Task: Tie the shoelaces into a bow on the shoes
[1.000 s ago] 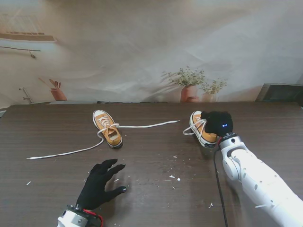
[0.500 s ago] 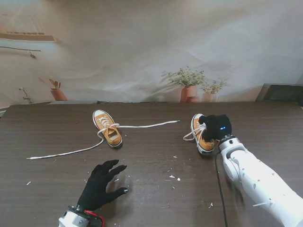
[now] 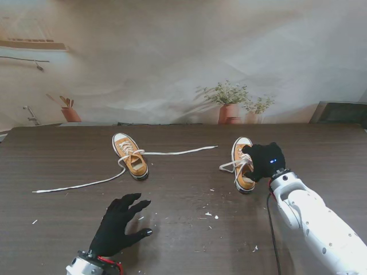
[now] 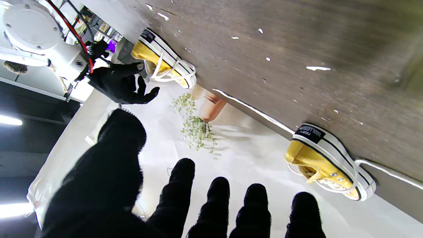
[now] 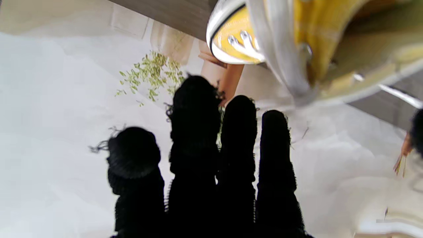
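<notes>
Two yellow low-top sneakers lie on the dark wooden table (image 3: 183, 240). The left shoe (image 3: 131, 156) (image 4: 327, 165) is untied, with one long white lace (image 3: 178, 152) trailing right and the other (image 3: 80, 184) trailing far left. The right shoe (image 3: 243, 166) (image 4: 165, 59) (image 5: 297, 33) has loose lace loops (image 3: 229, 166) on its left side. My right hand (image 3: 265, 160) (image 4: 119, 82) (image 5: 205, 158), in a black glove, is over that shoe's right side with its fingers curled. My left hand (image 3: 119, 224) (image 4: 165, 198) hovers open, nearer to me than the left shoe.
White crumbs (image 3: 209, 215) are scattered over the middle of the table. A black cable (image 3: 267, 229) runs along the right arm. A dark box (image 3: 341, 112) sits at the far right corner. The backdrop shows potted plants (image 3: 229, 106).
My right hand has drawn nearer to me, and the right shoe has turned with it, so it now points straighter away from me. The left hand has barely shifted.
</notes>
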Available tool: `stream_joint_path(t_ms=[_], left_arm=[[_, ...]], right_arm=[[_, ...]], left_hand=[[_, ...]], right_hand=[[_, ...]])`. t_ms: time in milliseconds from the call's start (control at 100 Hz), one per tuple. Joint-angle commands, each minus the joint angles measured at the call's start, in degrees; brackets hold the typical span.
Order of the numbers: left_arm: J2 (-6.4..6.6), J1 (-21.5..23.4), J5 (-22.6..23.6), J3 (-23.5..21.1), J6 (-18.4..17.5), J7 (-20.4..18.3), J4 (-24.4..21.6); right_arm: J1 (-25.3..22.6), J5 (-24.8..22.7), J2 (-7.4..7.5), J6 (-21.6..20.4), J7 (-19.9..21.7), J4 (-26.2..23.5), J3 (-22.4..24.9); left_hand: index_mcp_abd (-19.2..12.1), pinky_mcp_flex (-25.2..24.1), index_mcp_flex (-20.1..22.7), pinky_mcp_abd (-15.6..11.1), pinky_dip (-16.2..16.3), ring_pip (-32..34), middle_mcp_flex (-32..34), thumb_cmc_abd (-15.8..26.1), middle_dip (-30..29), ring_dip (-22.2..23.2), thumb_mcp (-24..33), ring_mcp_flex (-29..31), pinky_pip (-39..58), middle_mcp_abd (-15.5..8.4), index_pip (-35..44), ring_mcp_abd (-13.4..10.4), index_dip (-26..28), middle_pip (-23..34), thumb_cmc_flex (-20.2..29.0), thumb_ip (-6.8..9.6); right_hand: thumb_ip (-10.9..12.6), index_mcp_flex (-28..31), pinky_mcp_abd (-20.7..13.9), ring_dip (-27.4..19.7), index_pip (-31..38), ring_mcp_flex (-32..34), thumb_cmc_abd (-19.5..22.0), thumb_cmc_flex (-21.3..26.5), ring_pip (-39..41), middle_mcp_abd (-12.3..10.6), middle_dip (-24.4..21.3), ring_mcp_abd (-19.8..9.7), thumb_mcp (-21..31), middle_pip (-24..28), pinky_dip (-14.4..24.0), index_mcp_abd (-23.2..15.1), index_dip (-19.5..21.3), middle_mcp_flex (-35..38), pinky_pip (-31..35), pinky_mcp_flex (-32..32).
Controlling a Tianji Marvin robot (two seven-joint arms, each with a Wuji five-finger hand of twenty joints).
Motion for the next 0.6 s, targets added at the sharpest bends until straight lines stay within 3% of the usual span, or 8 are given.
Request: stream_joint_path(t_ms=[0,40,140,190,210,230,330,590], left_arm=[[0.12,0.64,0.44,-0.40,0.87,-0.49,-1.13],[0.09,0.95,0.37,-0.60,1.46,-0.54,-1.50],[0.03,2.15,-0.12,-0.99,3.14,-0.99,-2.86],[0.09,2.70,0.45,-1.19,3.97,-0.87,-3.44],[0.11,2.91,0.78,-1.26,4.37,-0.78,-3.67],[0.15,3.13,1.09,-1.34,4.76,-0.71,-3.90],[0.27,4.09,1.79,-1.66,6.22,-1.00,-5.00],[0.39,5.90,1.48,-2.48,8.53,-2.89,-7.08]], right_arm=[[-2.86,0.82,0.03,-1.24,0.78,-3.23,1.21],[-5.14,1.70,-0.32,-2.83,2.71,-6.31,2.98],[-11.37,3.29,-0.91,-4.00,8.20,-14.50,6.44],[-14.30,4.68,-1.28,-4.10,10.28,-18.13,7.59],[-15.52,5.29,-1.43,-4.02,11.05,-19.66,7.95],[-16.69,5.95,-1.59,-3.89,11.84,-21.09,8.27],[-22.65,7.87,-2.10,-2.79,14.26,-27.71,9.37],[-34.28,11.38,-2.72,-0.58,16.42,-38.06,9.08]], left_hand=[[0.24,-0.48,0.38,0.83,1.09,-0.07,-0.26,1.80,0.48,1.42,-1.47,0.42,-0.11,-0.50,-0.04,0.16,0.63,0.50,0.01,0.78],[0.26,-0.20,0.65,0.88,1.15,0.08,0.17,1.77,0.53,1.46,-1.56,0.79,0.02,-0.48,0.07,0.22,0.67,0.66,-0.06,0.76],[0.44,0.79,1.21,1.46,1.46,0.38,1.36,1.63,0.64,1.60,-2.00,1.74,0.59,-0.33,0.22,0.66,0.72,1.01,-0.44,0.73],[0.43,1.08,1.49,1.58,1.61,0.45,1.78,1.58,0.68,1.65,-2.27,2.05,0.79,-0.27,0.28,0.76,0.75,1.13,-0.61,0.74],[0.44,1.14,1.60,1.58,1.66,0.46,1.93,1.60,0.69,1.67,-2.35,2.12,0.84,-0.25,0.31,0.77,0.76,1.17,-0.64,0.76],[0.45,1.17,1.66,1.62,1.69,0.44,1.93,1.69,0.68,1.67,-2.41,2.12,0.87,-0.25,0.31,0.81,0.76,1.15,-0.66,0.78],[0.54,1.36,1.84,1.67,1.85,0.39,2.15,1.96,0.68,1.69,-2.88,2.20,1.00,-0.12,0.26,0.88,0.77,1.17,-0.66,0.84],[0.97,1.63,3.43,1.20,1.98,0.39,3.16,3.48,0.73,1.75,-4.52,2.49,1.00,0.44,0.61,1.42,1.02,1.38,-0.31,0.97]], right_hand=[[-0.09,-3.87,1.41,-1.35,-1.68,-3.18,7.66,-2.11,-3.63,2.73,-2.21,2.32,-5.08,-3.95,1.14,0.88,-2.08,-4.34,-2.87,-4.02],[0.50,-5.76,2.34,-2.04,-2.39,-8.04,11.13,-1.06,-9.31,4.42,-5.49,3.82,-7.93,-9.01,0.63,0.67,-2.90,-8.74,-7.00,-8.90],[2.24,-9.79,1.83,-3.81,-4.33,-21.18,26.03,1.40,-26.60,6.21,-13.38,5.99,-22.85,-17.91,-3.34,-0.73,-4.38,-19.40,-19.12,-22.19],[2.78,-10.76,1.25,-5.94,-5.55,-25.53,32.33,3.73,-34.04,6.25,-15.21,7.00,-32.24,-21.21,-5.65,-1.44,-4.70,-22.44,-23.94,-26.90],[3.55,-11.00,0.85,-6.77,-6.05,-27.03,35.53,5.27,-36.75,6.32,-15.77,7.40,-39.84,-22.48,-6.81,-1.50,-4.74,-23.26,-25.91,-28.65],[4.01,-11.18,0.47,-7.49,-6.40,-28.42,35.58,4.65,-38.73,6.34,-16.18,7.70,-42.72,-23.43,-7.68,-1.46,-4.83,-23.79,-27.57,-30.15],[6.09,-11.99,-1.67,-10.68,-8.08,-34.34,32.80,1.59,-47.15,6.10,-17.93,7.80,-40.37,-27.71,-11.50,-1.48,-5.40,-26.04,-34.74,-36.27],[6.13,-13.55,-7.48,-15.97,-11.81,-41.02,36.23,0.11,-57.44,3.93,-20.34,3.54,-40.26,-33.57,-17.55,-3.75,-5.97,-28.80,-45.26,-42.57]])
